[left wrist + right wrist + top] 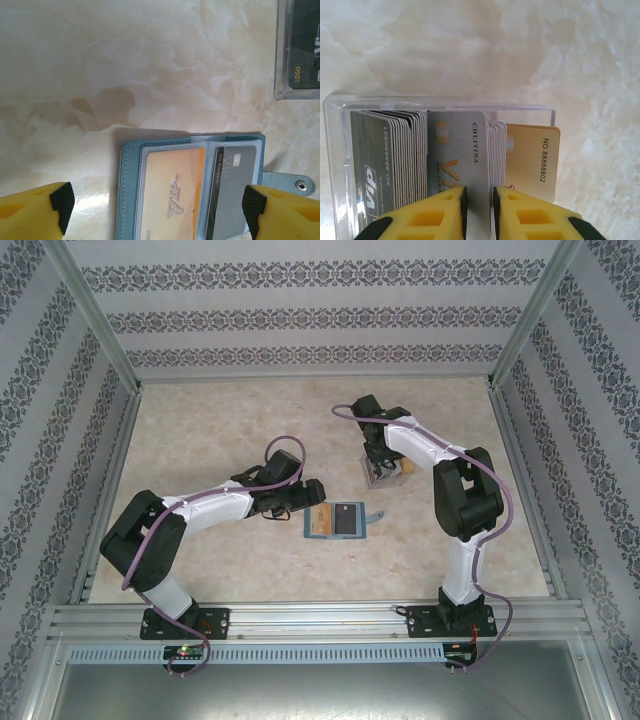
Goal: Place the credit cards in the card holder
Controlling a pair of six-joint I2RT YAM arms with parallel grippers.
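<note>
Closing on a silver card [452,150] stood on end, the right pincer [479,200] is still slightly open; left pincer [156,206] gapes.

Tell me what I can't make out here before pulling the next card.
1. Left wrist view: the bottom edge cuts off the card holder; lower pockets unseen.
2. Right wrist view: the right gripper hides the lower end of the whitish card.
3. Right wrist view: cards in the clear box are packed too tightly to count.
4. Top view: the right gripper covers much of that box.
</note>
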